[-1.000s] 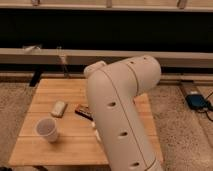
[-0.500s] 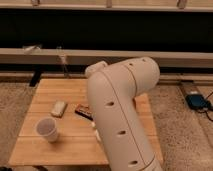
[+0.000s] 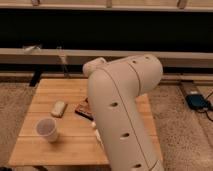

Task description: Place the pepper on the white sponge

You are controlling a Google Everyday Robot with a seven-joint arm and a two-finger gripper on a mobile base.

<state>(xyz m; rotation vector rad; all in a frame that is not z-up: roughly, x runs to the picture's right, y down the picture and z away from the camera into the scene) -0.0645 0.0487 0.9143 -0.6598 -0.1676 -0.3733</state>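
The white sponge (image 3: 59, 108) lies flat on the left half of the wooden table (image 3: 50, 147). The pepper does not show; it may be hidden behind my arm. My bulky cream-coloured arm (image 3: 122, 110) fills the middle of the view and covers the table's right half. My gripper is out of sight, hidden behind or below the arm.
A white cup (image 3: 47, 129) stands at the table's front left. A dark brown bar (image 3: 83, 111) lies right of the sponge, partly under the arm's edge. A clear bottle (image 3: 63, 64) stands at the table's back edge. A blue object (image 3: 197, 101) lies on the floor at right.
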